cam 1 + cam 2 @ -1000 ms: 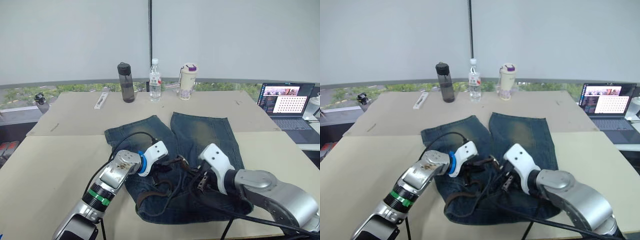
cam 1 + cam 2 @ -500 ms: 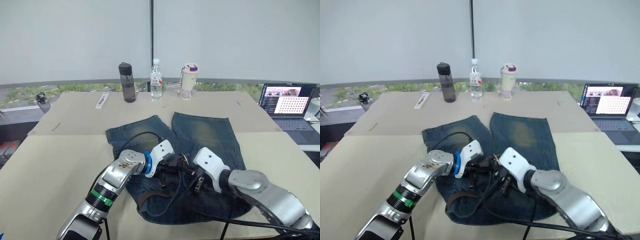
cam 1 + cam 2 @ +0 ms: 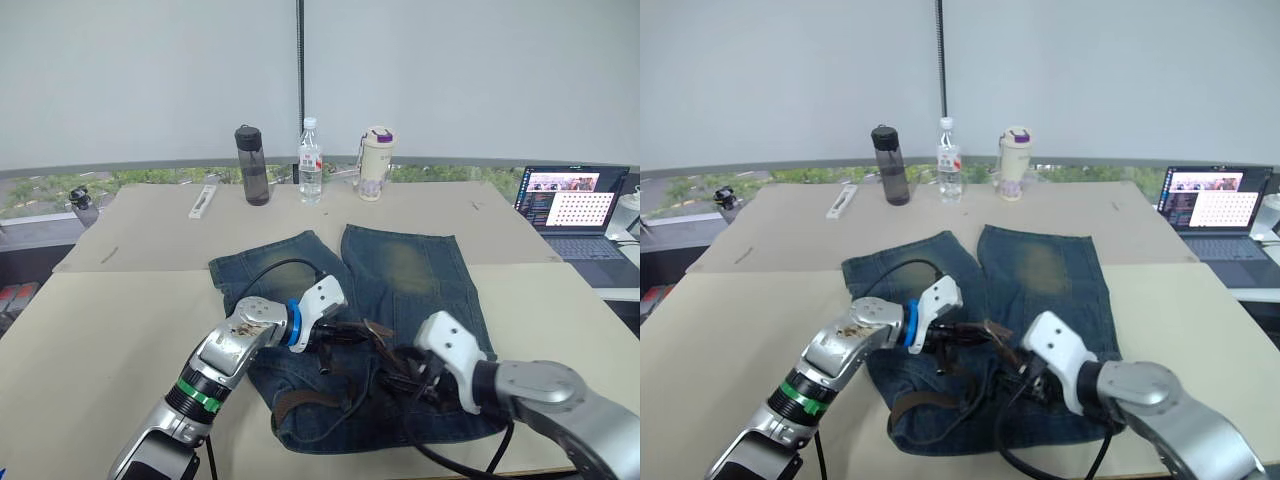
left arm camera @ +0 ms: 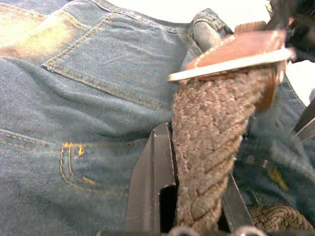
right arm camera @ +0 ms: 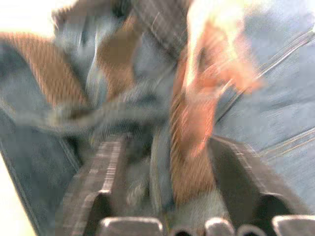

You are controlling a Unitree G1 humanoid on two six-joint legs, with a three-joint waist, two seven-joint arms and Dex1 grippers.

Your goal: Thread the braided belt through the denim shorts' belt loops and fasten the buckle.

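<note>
The left hand (image 4: 189, 196) is clamped on the belt (image 4: 211, 142), the braid pinched between its two fingers (image 4: 152, 182) just behind the buckle (image 4: 231, 58), which juts out past the fingertips over the waistband of the shorts (image 3: 400, 265). From the head views this hand (image 3: 335, 335) sits over the middle of the waistband, much where it was half a second ago.

The right hand (image 3: 420, 372) has moved: it was close against the left hand at mid-waistband, and has now drawn back toward the robot and to the right, onto the near right part of the shorts. Its wrist view is too smeared to say whether its fingers (image 5: 236, 182) are apart or together, though brown braid and denim lie between them.

The rest of the belt curls in a loose loop (image 3: 300, 400) on the near left of the shorts, on the desk (image 3: 90, 340). That pull-back probably means the right hand is letting go of belt or waistband fabric. No loop can be seen threaded, so the task looks early, with the buckle unfastened.
</note>
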